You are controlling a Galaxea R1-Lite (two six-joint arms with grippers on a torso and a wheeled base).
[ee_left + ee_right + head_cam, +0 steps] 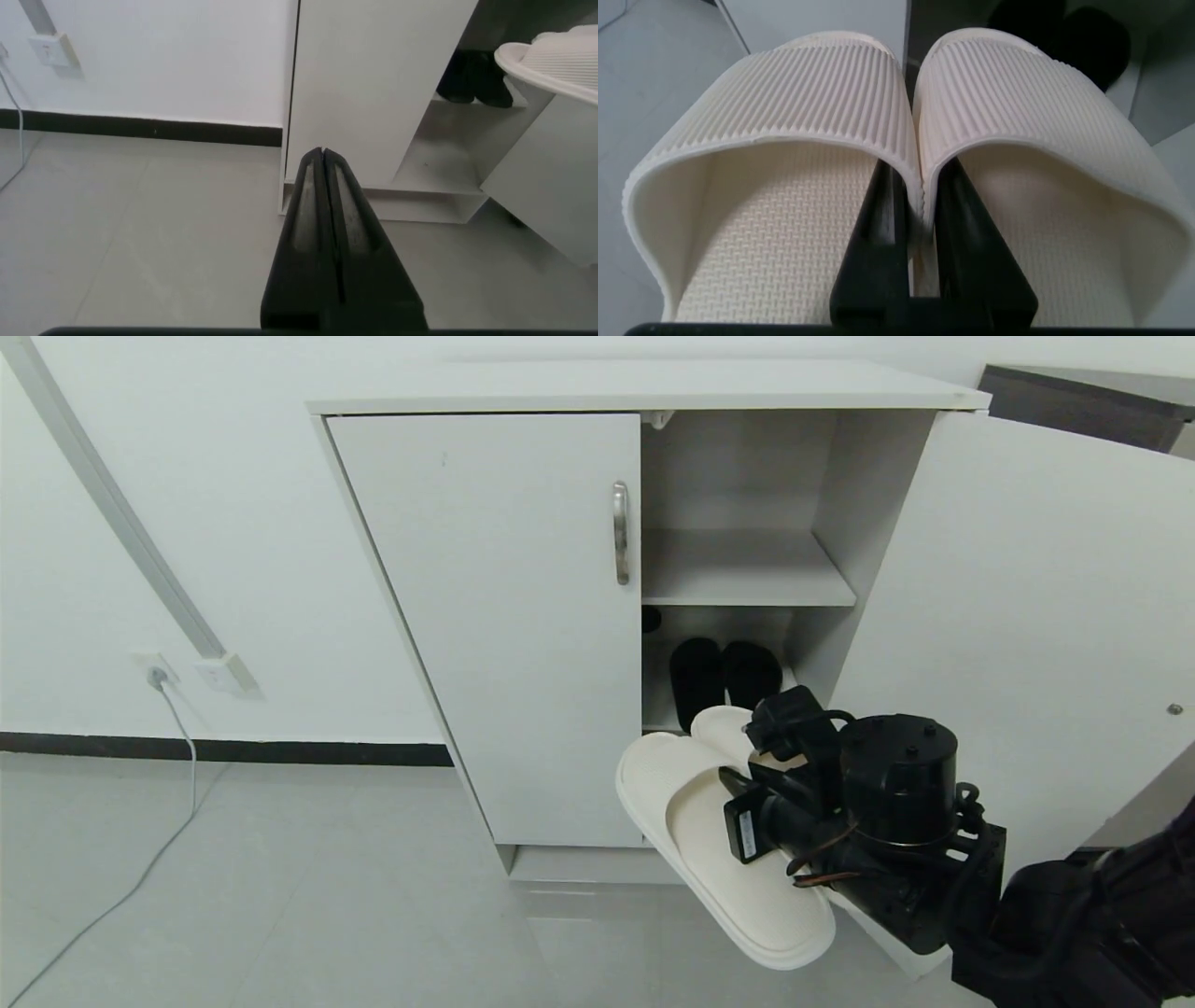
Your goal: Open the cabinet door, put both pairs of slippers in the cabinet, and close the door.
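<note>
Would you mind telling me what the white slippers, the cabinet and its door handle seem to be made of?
The white slippers: likely soft moulded foam or rubber, matte; ribbed straps and textured footbeds. The cabinet: probably laminated board, smooth matte white, flat panels with square edges. Its handle: looks like brushed metal, with a silvery sheen.

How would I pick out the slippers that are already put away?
Find the white cabinet against the wall, its right door standing open. In the open side, under the shelf, the black slippers lie side by side on the middle level. They are dark and inside, unlike the cream slippers that the right gripper holds out front.
</note>
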